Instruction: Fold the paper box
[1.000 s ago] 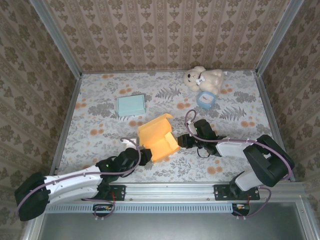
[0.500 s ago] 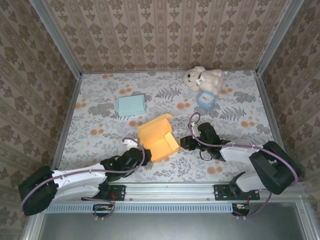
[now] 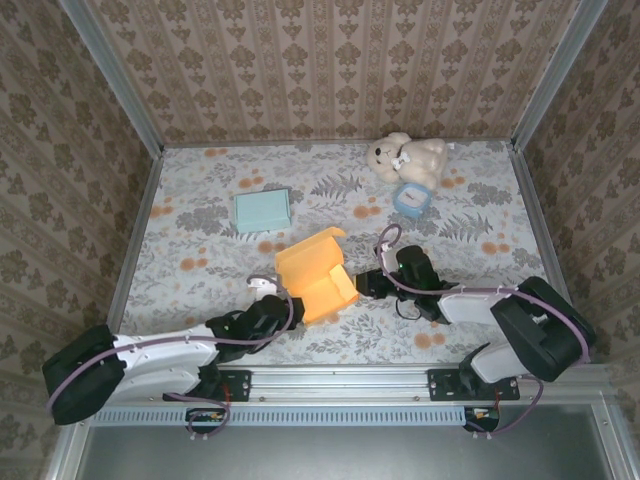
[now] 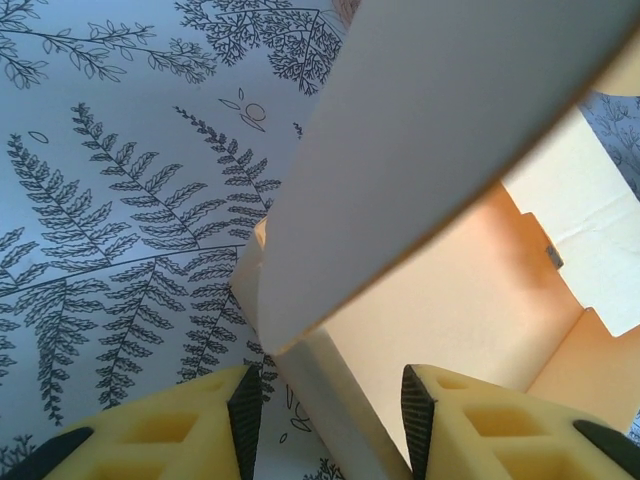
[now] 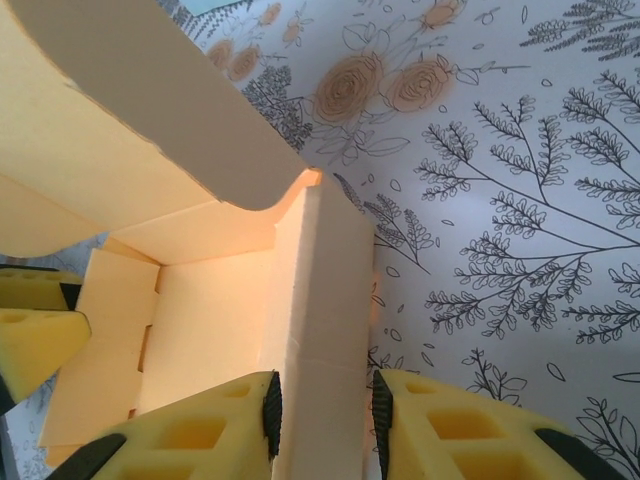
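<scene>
You have the paper box (image 3: 315,275) on the table (image 3: 190,250), centre, toward the near edge. Left gripper (image 3: 286,304) sits at its near-left corner, right gripper (image 3: 366,283) at its right wall. Flat packet (image 3: 262,210) lies behind-left of it. Toy bear (image 3: 405,158) lies far right, with a small round item (image 3: 409,200) just before it.

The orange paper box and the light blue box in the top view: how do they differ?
The orange paper box stands open, its lid flap raised; the light blue box lies closed and flat. The orange one looks larger and sits toward the near edge of the floral table; the blue one lies farther back, to the left. Both rest on that table.
</scene>
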`<state>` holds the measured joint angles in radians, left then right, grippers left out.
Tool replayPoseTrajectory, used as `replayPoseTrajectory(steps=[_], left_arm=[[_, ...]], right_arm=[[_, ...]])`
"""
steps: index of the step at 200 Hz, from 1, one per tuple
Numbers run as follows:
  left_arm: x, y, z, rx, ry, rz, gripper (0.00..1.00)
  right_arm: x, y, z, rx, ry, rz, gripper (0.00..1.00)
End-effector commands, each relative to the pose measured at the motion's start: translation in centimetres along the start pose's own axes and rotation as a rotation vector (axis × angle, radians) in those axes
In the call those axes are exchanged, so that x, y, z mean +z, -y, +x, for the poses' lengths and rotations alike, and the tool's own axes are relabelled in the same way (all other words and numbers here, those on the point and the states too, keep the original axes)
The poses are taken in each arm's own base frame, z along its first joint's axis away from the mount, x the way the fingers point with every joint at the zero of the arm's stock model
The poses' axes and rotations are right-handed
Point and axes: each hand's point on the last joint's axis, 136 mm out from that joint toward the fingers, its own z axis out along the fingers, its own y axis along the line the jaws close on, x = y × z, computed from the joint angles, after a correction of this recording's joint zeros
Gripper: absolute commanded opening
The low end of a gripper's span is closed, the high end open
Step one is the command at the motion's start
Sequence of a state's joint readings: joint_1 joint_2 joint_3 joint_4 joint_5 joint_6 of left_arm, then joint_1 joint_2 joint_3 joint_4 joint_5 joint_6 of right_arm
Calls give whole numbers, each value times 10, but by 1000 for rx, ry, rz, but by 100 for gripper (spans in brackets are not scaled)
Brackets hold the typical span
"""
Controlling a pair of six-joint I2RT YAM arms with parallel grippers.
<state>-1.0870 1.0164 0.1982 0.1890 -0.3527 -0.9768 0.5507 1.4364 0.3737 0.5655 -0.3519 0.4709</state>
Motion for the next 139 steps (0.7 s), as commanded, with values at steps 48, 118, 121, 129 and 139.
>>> replayPoseTrajectory(steps=[48,118,121,129,139], left_arm=[[5,10,-3,-11,0,4,38],[10,11,2,-9,-21,-1,33],[10,11,2,-10,-19,-2,33],[10,10,3,-10,-21,-5,33],[10,9,3,-11,-21,-6,33]], right_arm=[[23,-13,11,-85,-18,-55,30],[34,-5,26,-250,-12,133,24],[34,-4,26,-255,-12,146,24],[34,-1,28,-272,-14,173,23],[33,2,30,-290,-14,198,23]])
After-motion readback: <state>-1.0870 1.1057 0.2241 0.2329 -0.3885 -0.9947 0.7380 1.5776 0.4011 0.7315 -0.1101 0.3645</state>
